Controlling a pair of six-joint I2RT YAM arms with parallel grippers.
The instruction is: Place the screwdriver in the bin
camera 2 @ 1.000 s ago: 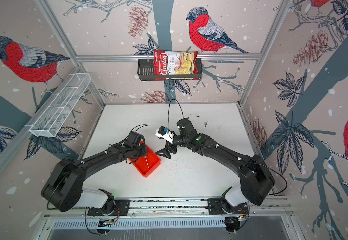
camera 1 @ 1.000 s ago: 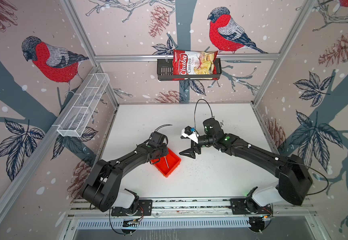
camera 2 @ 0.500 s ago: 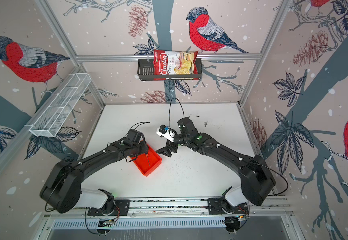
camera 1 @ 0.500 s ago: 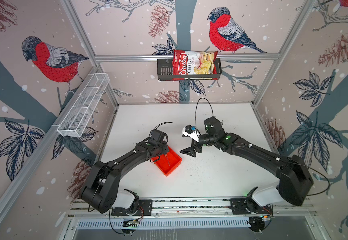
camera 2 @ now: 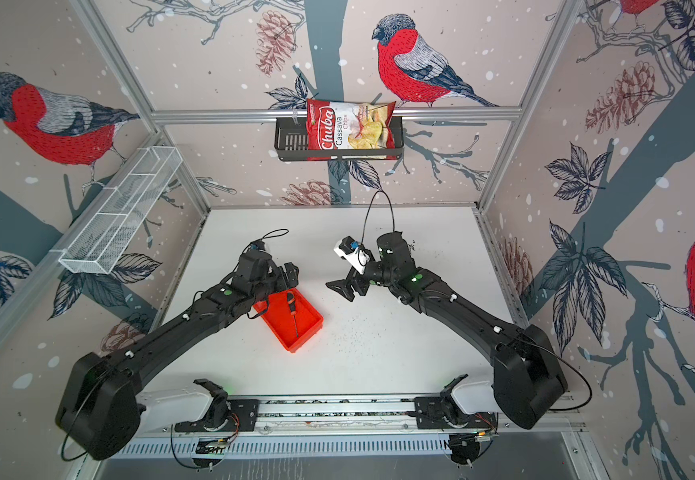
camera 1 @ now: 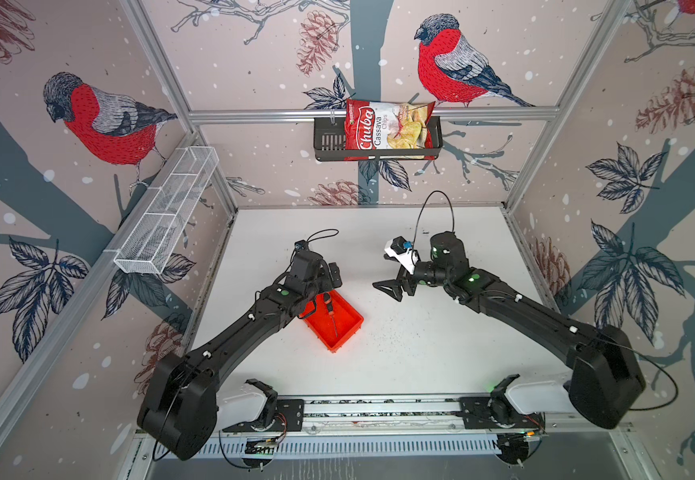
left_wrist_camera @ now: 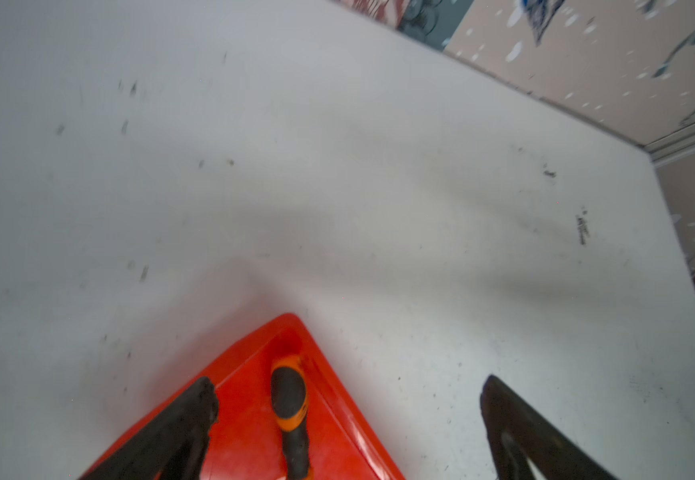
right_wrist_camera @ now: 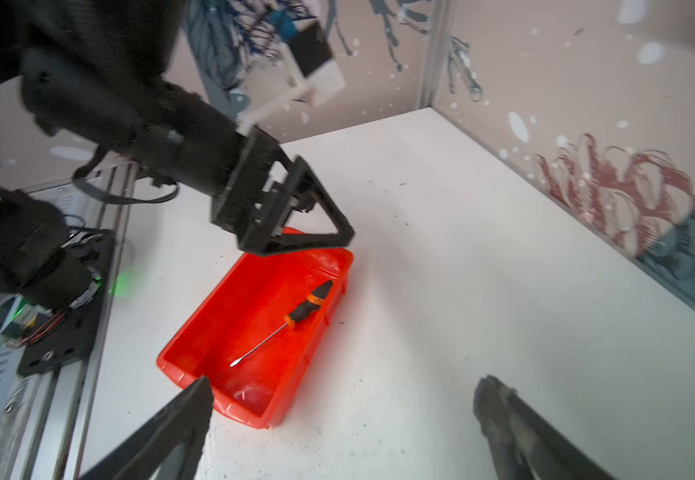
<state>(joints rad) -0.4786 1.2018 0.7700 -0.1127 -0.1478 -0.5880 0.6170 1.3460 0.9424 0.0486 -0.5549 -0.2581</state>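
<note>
Lying flat on the floor of the shallow rectangular red-orange plastic bin (camera 1: 348,337), the small screwdriver with the orange-and-black handle and thin silver shaft (camera 1: 331,315) is found just left of centre in both top views. Its handle is turned toward the bin's upper corner and its shaft toward the lower edge of the frame. In the right wrist view the screwdriver (right_wrist_camera: 283,326) is seen in the middle of the frame, its handle close to one long wall of the bin (right_wrist_camera: 238,311) and its tip on the bin's bare floor.

The black left gripper (camera 1: 331,277) is held over the bin's upper end, left of centre. In the left wrist view its jaws are spread wide at the bottom of the frame, and nothing is clamped between its black fingers (left_wrist_camera: 200,409). The handle (left_wrist_camera: 292,409) is seen lying below and between them. Whether a finger touches the bin cannot be told.

The black right gripper (camera 1: 386,291) is held just right of centre, above the bare white tabletop (camera 1: 420,353) and apart from the bin. Its jaws are likewise spread wide and empty.

At the upper centre, a red-and-white crisp bag (camera 1: 389,129) is held in a black wall basket (camera 1: 329,141). A white wire-mesh shelf (camera 1: 167,212) is mounted at the upper left.
</note>
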